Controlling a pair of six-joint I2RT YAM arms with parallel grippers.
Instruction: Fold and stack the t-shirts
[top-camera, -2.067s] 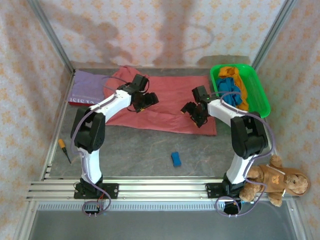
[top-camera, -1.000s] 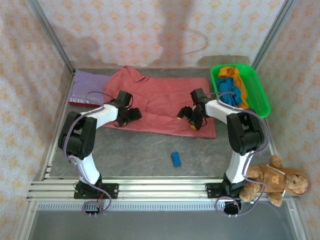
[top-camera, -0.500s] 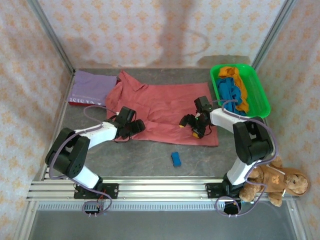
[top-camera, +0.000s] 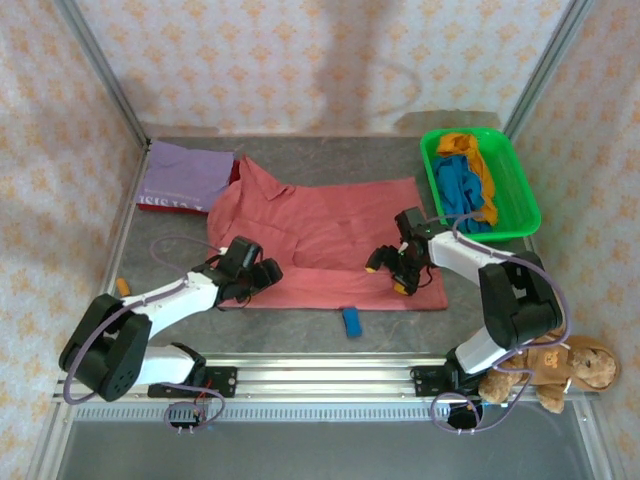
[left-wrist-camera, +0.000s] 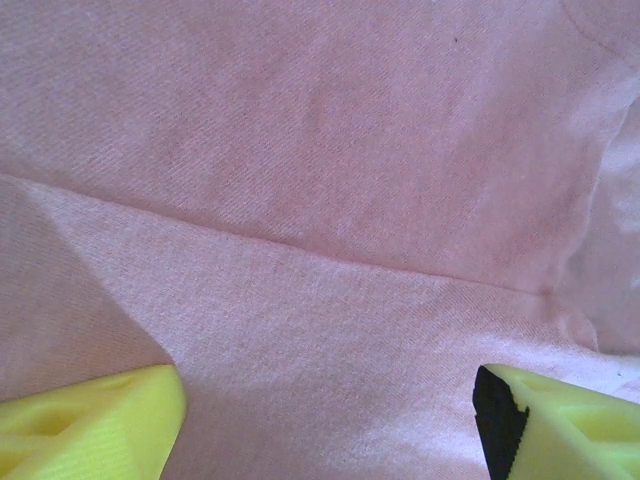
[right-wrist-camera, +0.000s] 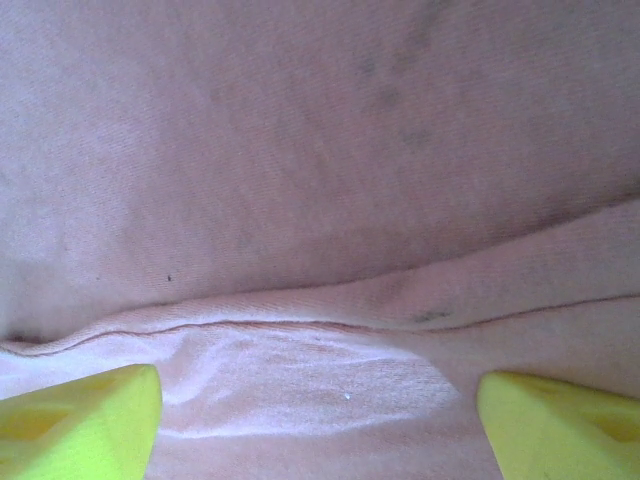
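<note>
**Both hands open over the pink shirt**

From the overhead camera I see the big salmon-pink shirt (top-camera: 330, 225) spread across the middle of the grey table (top-camera: 300, 325); its collar end points to the upper left of the frame and its hem runs along the lower right.

My left gripper (top-camera: 262, 275) sits low at the shirt's lower-left edge; my right gripper (top-camera: 388, 268) sits low on the cloth near its lower-right corner.

In the left wrist view the two yellow fingers (left-wrist-camera: 90, 425) stand far apart at the bottom corners, jaws wide and nothing between them but flat pink cloth with a seam line running across it; in the right wrist view the fingers (right-wrist-camera: 80, 420) are spread just as wide, over a hem fold. I cannot tell whether either set of tips touches the cloth.

The lilac shirt (top-camera: 190, 170) lies folded at the upper left on a dark red one (top-camera: 165, 204); the blue shirt (top-camera: 462, 185) and orange shirt (top-camera: 470, 148) are bunched in the green tub (top-camera: 527, 215) at the upper right.

A small blue block (top-camera: 351, 320) lies just below the pink hem; a teddy bear (top-camera: 555, 365) sits at the lower right.
</note>
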